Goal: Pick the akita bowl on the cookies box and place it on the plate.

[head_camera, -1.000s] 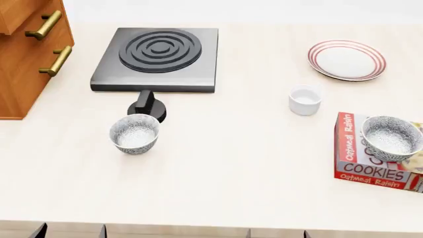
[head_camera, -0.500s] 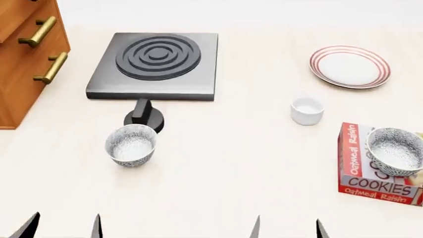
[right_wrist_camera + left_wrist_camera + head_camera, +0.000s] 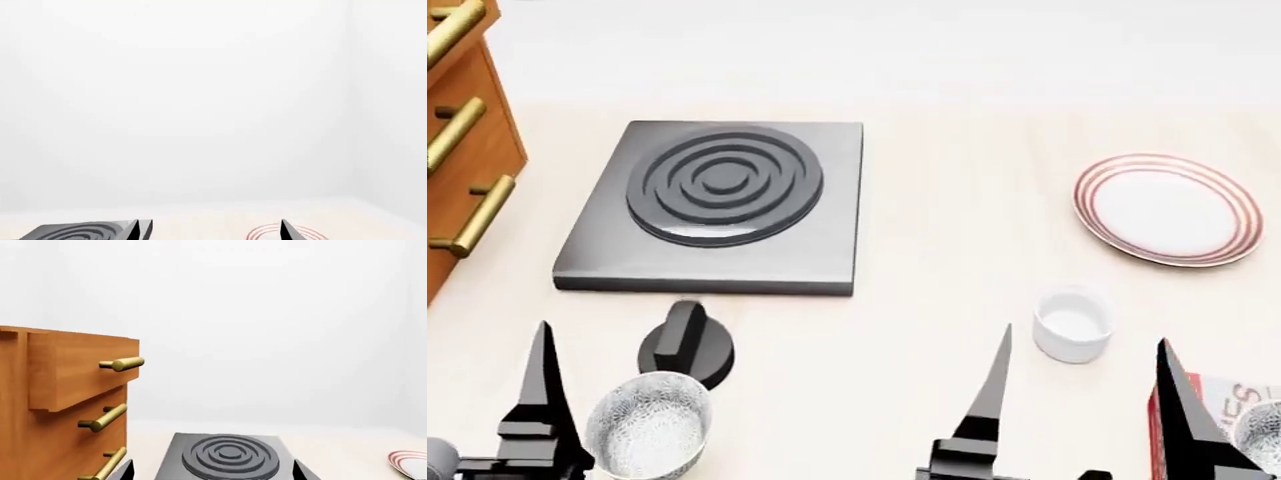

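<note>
Akita bowl (image 3: 1270,432) sits at the lower right corner of the head view, only a sliver of its speckled rim showing, resting on the red cookies box (image 3: 1214,415), which is itself cut off by the frame edge. That perch puts its rim above the counter, so I judge a grasp will have to come down from above the carton, not level with the tabletop.

Right gripper (image 3: 1084,400) has its 2 dark fingers spread wide and empty, pointing away from the robot. Its right finger stands just beside the left edge of the box, so the bowl lies to the right of the claw and close to it, outside the gap between the fingers. Its wrist view looks out level over the counter toward the far wall, with the fingertips at the lower edge, which suggests the arm is held in a ready pose with no descent begun.

Left gripper (image 3: 614,420) is also spread and holds nothing; only its right finger shows clearly in the head view. A second speckled bowl (image 3: 649,424) sits on the counter just by it, near a black knob (image 3: 686,347); that bowl is not the target.

Plate (image 3: 1169,208) lies well beyond the box, toward the far right of the counter, with a small white cup (image 3: 1073,322) between them. A carry will probably have to pass over or around that cup.
</note>
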Tool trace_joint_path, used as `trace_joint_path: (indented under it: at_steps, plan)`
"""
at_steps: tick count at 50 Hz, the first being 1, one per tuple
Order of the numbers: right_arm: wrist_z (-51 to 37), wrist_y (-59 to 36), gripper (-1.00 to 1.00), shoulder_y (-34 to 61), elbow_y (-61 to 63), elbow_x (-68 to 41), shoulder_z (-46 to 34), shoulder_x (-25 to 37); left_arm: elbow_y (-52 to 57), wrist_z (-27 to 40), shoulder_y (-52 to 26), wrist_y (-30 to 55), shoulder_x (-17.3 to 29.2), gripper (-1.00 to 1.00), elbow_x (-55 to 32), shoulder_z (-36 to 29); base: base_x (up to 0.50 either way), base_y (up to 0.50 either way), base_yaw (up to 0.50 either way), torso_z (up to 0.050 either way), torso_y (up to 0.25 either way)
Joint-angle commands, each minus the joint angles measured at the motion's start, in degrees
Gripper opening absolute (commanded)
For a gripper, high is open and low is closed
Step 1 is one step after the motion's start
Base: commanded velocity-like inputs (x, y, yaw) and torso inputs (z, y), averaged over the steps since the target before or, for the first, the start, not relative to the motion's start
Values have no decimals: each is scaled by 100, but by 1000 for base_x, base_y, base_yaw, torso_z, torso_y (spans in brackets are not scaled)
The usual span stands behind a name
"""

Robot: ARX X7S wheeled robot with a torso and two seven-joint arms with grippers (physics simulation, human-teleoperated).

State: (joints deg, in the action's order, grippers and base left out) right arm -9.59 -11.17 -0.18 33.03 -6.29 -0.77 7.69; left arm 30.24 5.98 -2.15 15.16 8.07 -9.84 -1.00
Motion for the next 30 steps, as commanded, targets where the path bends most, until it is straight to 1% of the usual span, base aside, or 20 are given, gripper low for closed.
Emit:
trace_joint_path:
  at_steps: [1,3,9,14,30]
  plan:
    - [-78,-213,100,-21,549,-106,45,148,344,88,-40,192,76,100,-169,77,500,0,0,0,0]
    - [-81,-38,100,-70,462,-66,34,154,337,104,-39,180,84,100,-177,83,500,0,0,0,0]
    - [-110,-91,100,-76,609,-148,76,207,321,157,-35,112,105,100,-167,84,500,0,0,0,0]
    - [-102,122,100,-146,523,-124,44,228,324,199,-28,66,125,100,-155,77,500,0,0,0,0]
    - [-172,300,100,-200,545,-45,-1,333,393,247,-54,64,174,100,-399,141,500,0,0,0,1]
